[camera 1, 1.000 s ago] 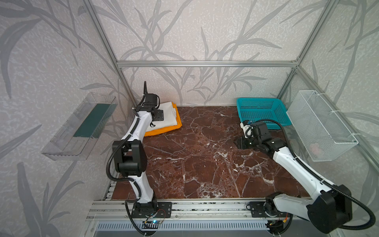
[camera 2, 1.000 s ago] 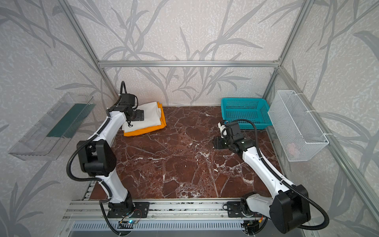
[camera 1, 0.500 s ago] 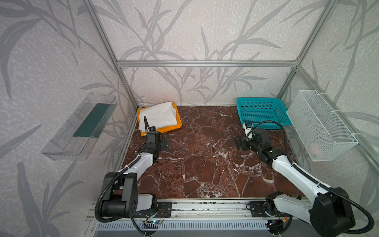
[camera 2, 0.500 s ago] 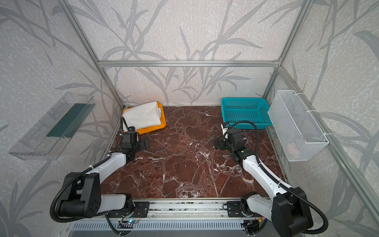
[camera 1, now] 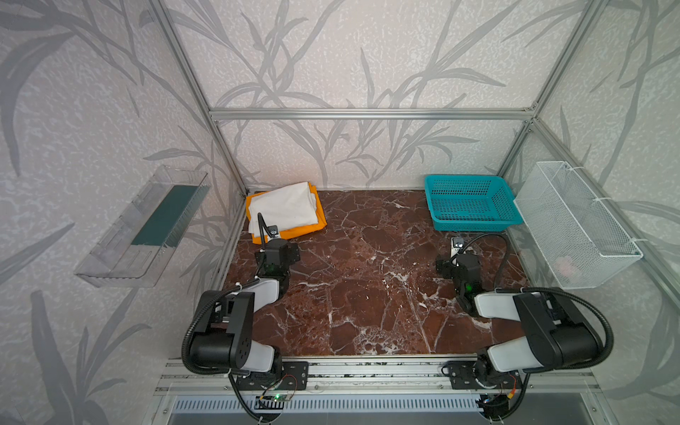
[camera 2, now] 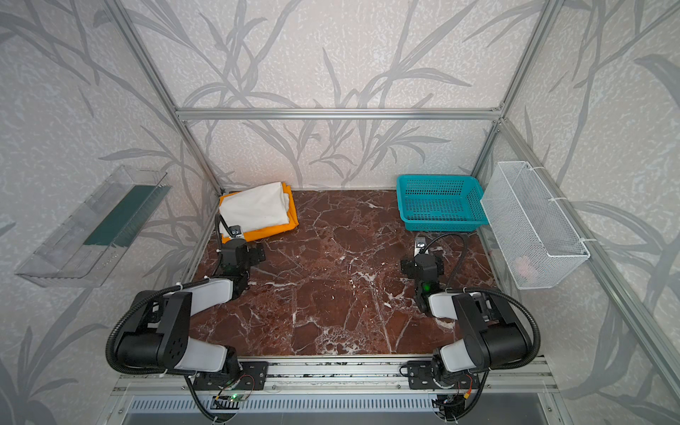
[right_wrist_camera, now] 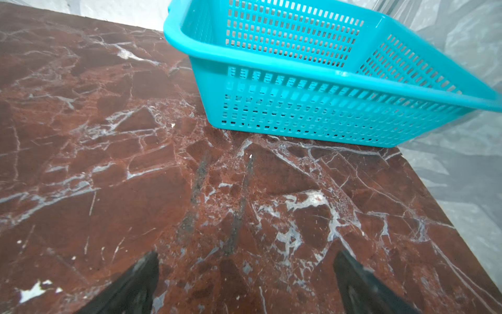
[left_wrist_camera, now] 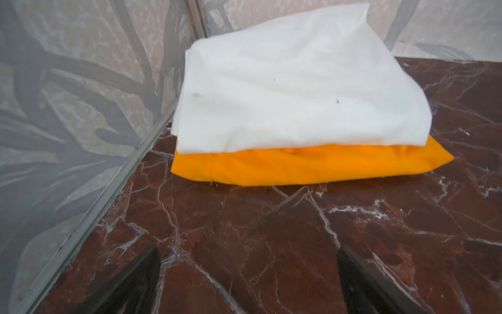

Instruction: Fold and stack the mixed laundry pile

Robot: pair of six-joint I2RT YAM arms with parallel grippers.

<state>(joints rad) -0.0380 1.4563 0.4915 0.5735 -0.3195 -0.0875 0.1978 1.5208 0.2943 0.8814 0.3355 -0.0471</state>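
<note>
Folded white shirt (left_wrist_camera: 298, 81) stacked on orange trousers (left_wrist_camera: 298, 167), marble table (left_wrist_camera: 271, 231) corner; left gripper (left_wrist_camera: 248, 251) and right gripper (right_wrist_camera: 247, 253) spread wide.

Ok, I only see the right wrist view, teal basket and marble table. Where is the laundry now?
Observer: Far left corner, folded: the white shirt lies on top of the orange trousers.
Operator: Is the left gripper holding either?
Observer: No, the left gripper is open and empty, touching neither.
Operator: Anything else on my side?
Observer: A white wire basket hangs on the right wall, with something pale pink inside.
</note>
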